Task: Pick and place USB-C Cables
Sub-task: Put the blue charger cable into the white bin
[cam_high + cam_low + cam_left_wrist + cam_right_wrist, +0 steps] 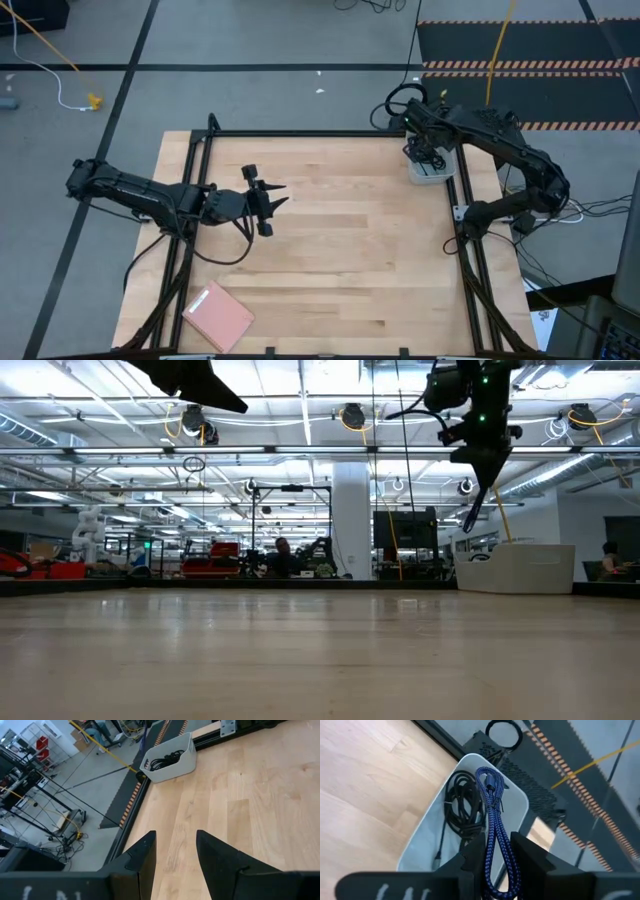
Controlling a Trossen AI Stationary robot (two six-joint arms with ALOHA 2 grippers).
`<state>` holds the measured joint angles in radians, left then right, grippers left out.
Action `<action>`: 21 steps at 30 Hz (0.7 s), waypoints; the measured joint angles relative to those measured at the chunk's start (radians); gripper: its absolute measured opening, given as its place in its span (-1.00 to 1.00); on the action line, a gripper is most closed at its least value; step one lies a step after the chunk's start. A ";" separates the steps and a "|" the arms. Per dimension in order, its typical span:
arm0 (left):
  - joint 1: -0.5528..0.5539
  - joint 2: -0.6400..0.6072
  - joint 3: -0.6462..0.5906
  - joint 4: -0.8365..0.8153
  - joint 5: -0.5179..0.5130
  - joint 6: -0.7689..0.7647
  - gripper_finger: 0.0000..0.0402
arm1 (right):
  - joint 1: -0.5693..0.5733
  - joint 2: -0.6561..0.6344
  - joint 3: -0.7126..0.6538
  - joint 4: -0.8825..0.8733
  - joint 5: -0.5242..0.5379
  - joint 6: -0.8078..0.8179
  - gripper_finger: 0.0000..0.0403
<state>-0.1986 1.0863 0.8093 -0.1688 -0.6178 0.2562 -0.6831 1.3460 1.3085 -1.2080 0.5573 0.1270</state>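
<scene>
A blue-purple braided USB-C cable (494, 815) hangs doubled over in my right gripper (497, 865), which is above the white bin (425, 840) at the table's far right corner (430, 168). Black cords (462, 805) lie coiled on the bin's floor. In the low view the right gripper (483, 460) is well above the bin (515, 568). My left gripper (268, 200) is open above the bare left middle of the table and touches nothing. Its wrist view shows the bin (170, 757) far off with black cords inside. My right gripper pinches the blue-purple cable between its two fingers (470, 857) at a stretch of its doubled strands (492, 847), coming from above and pointing down. The cable is lifted and hangs below the fingers over the bin. Whether its plug end (492, 780) touches the bin does not show.
A pink flat pad (218, 315) lies near the table's near left corner. A black ring of thick cable (400, 100) lies on the floor just beyond the far right corner. A dark frame (300, 133) runs along the table's edges. Bare wood (350, 240) fills the middle.
</scene>
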 joint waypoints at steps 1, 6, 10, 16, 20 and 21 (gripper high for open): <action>0.000 0.000 0.000 0.000 0.000 0.000 -0.29 | -0.003 0.000 -0.007 0.008 -0.009 0.013 -0.63; 0.000 0.000 0.000 0.000 0.000 -0.006 -0.29 | -0.004 0.000 -0.081 0.060 -0.012 0.044 -0.63; 0.000 0.000 0.000 0.000 0.000 -0.008 -0.29 | -0.004 0.001 -0.155 0.141 -0.012 0.032 -0.63; 0.000 0.000 0.000 0.000 0.000 -0.011 -0.29 | -0.008 0.001 -0.235 0.251 -0.012 0.017 -0.63; 0.001 0.000 0.000 0.000 0.000 -0.011 -0.29 | -0.024 0.001 -0.287 0.324 -0.012 0.008 -0.63; 0.001 0.000 0.000 0.000 0.000 -0.011 -0.29 | -0.030 0.001 -0.299 0.338 -0.012 0.007 -0.63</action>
<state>-0.1978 1.0863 0.8093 -0.1692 -0.6174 0.2450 -0.7130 1.3472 1.0098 -0.8703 0.5457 0.1341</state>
